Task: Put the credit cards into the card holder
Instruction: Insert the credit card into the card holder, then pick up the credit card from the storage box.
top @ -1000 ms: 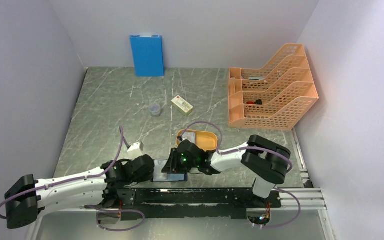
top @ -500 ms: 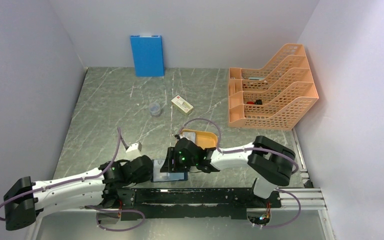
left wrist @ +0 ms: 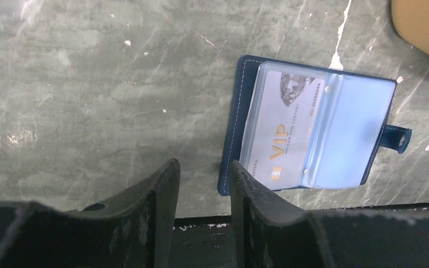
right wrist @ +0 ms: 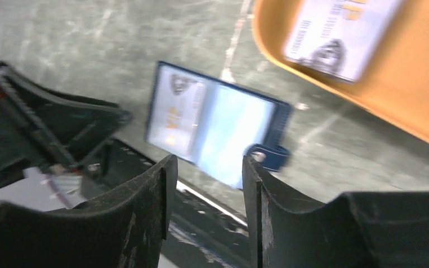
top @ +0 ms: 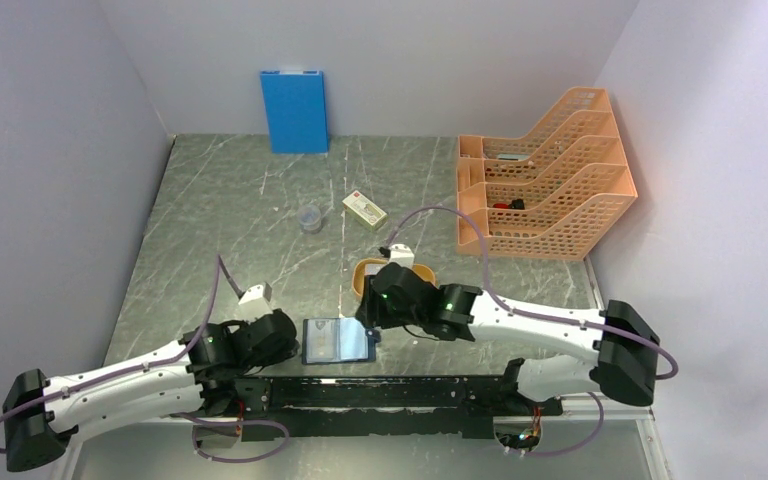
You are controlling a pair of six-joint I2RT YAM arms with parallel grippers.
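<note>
**Top view:** The card holder is seen lying open at the near edge of the marble table. It is flanked by the left gripper and the right gripper, with the orange tray just behind.

**Left wrist:** A credit card marked VIP is shown tucked into the holder's left clear pocket. The left gripper's fingers are parted, with nothing held.

**Right wrist, blurred:** The right gripper's fingers are likewise spread and empty above the holder. A second card is seen lying in the tray.

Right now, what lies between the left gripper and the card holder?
Nothing: the left wrist view shows only bare table between left gripper and card holder.
</note>
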